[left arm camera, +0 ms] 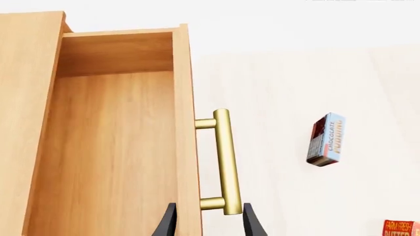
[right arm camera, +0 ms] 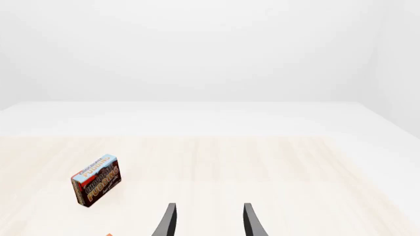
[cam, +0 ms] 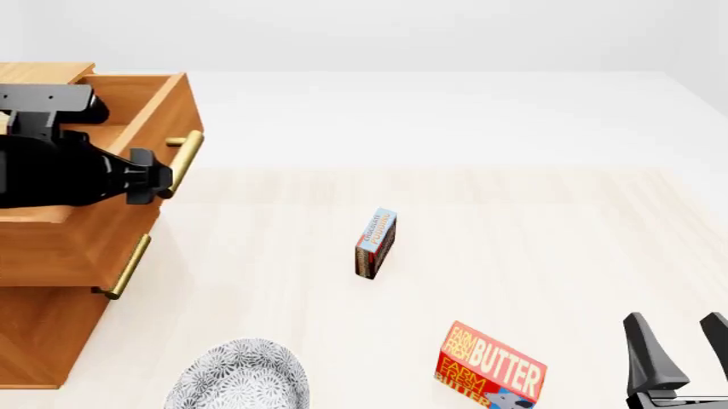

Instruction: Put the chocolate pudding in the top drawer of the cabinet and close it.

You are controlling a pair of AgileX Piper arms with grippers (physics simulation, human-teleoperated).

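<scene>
The chocolate pudding (cam: 376, 243) stands on its edge in the middle of the table, also seen in the left wrist view (left arm camera: 327, 139) and the right wrist view (right arm camera: 96, 179). The cabinet (cam: 34, 341) stands at the left with its top drawer (cam: 150, 111) pulled out and its inside bare. My left gripper (cam: 153, 175) is open at the near end of the drawer's brass handle (left arm camera: 225, 162), its fingers (left arm camera: 251, 221) standing either side of the handle and drawer front. My right gripper (cam: 676, 319) is open and holds nothing, low at the front right.
A red-and-orange butter box (cam: 492, 371) lies at the front, right of centre. A grey patterned dish (cam: 239, 375) sits at the front left near the cabinet. The lower drawer's handle (cam: 123, 266) juts out below the top one.
</scene>
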